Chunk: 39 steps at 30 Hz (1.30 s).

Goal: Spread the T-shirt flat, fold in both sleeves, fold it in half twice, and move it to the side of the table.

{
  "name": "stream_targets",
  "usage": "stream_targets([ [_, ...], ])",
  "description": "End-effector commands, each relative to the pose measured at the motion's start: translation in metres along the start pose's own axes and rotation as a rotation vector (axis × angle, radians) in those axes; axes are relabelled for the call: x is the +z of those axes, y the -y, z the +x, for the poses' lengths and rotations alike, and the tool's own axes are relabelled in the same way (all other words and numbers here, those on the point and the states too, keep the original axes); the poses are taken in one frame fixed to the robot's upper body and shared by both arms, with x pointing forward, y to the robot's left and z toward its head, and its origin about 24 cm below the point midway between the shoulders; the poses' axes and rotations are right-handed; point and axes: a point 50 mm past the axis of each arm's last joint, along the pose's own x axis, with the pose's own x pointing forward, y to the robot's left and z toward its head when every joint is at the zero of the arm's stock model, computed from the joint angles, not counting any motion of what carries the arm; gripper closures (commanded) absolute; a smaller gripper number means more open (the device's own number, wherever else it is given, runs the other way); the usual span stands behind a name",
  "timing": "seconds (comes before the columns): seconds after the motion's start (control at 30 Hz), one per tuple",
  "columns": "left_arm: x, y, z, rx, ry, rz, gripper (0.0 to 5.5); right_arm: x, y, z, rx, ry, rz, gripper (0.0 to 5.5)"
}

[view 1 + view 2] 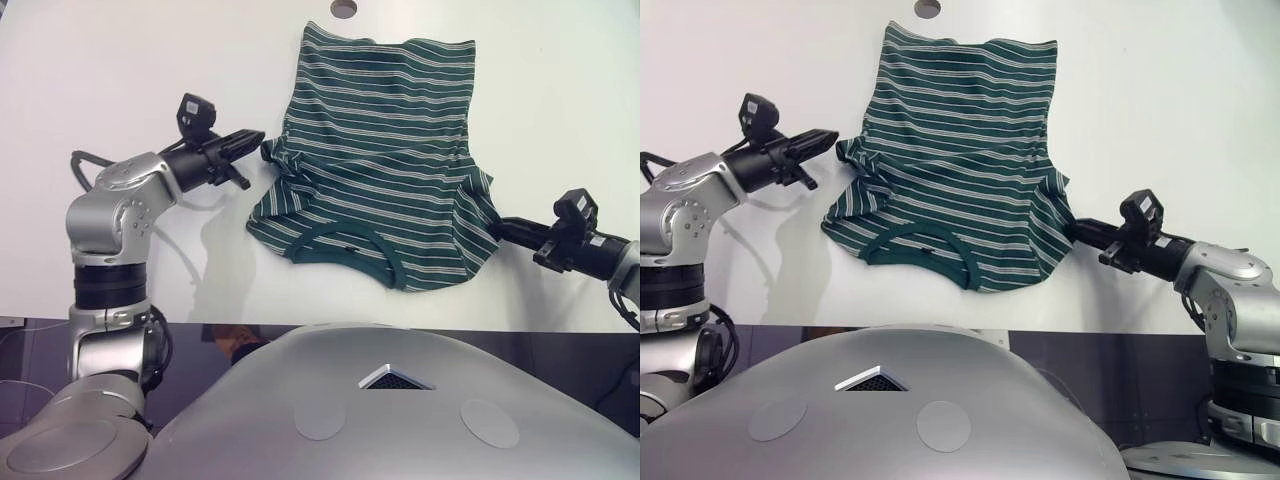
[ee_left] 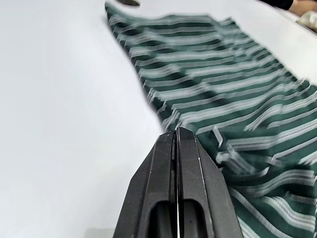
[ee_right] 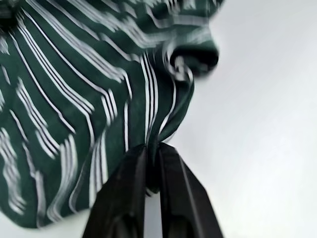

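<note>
A dark green T-shirt with white stripes [image 1: 380, 150] lies rumpled on the white table [image 1: 120, 60], collar toward me and hem at the far side. Its sleeves are bunched in at both sides. My left gripper [image 1: 255, 140] is shut just beside the left sleeve bunch. In the left wrist view its fingertips [image 2: 176, 133] meet with no cloth between them, and the shirt [image 2: 237, 99] lies just past them. My right gripper [image 1: 503, 226] is at the shirt's right side near the collar end. There the right gripper [image 3: 152, 148] is shut on a fold of the striped cloth [image 3: 74, 99].
A round grey hole [image 1: 343, 8] sits in the table by the far edge, just beyond the hem. Bare white tabletop stretches to the left and right of the shirt. The table's near edge [image 1: 200, 322] runs just in front of the collar.
</note>
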Motion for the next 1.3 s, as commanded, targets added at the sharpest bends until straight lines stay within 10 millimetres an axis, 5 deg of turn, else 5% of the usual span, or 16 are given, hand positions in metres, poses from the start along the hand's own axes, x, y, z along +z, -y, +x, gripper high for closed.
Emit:
stream_targets([
  [0.03,-0.004,0.002,0.003,-0.023,-0.031,-0.003,5.50,0.036,-0.017,0.004,0.112,0.083,-0.109,5.49],
  [0.13,-0.010,0.013,0.006,-0.090,-0.081,0.013,5.50,0.040,-0.037,0.039,0.254,0.034,-0.174,5.49],
  [0.3,0.003,0.011,0.004,-0.081,-0.085,0.096,5.50,0.019,-0.070,0.101,0.376,-0.031,-0.228,5.49],
  [0.47,-0.011,-0.002,-0.016,-0.012,-0.183,0.488,4.96,0.029,-0.060,0.077,0.286,-0.022,-0.326,4.53],
  [0.6,-0.007,-0.005,-0.039,-0.184,-0.282,0.941,4.23,0.056,-0.041,0.034,0.196,-0.113,-0.601,3.75],
  [0.7,-0.018,-0.005,-0.047,-0.338,-0.354,1.166,3.75,0.050,-0.039,0.027,0.247,-0.218,-0.826,3.23],
  [0.97,-0.052,0.017,-0.025,-0.595,-0.316,1.303,3.36,-0.011,-0.048,0.043,0.413,-0.264,-1.166,3.15],
  [1.2,-0.060,0.030,-0.011,-0.670,-0.265,1.282,3.36,-0.002,-0.062,0.056,0.455,-0.135,-1.335,3.15],
  [1.3,-0.062,0.031,-0.008,-0.709,-0.287,1.274,3.96,-0.006,-0.065,0.059,0.502,-0.167,-1.343,3.76],
])
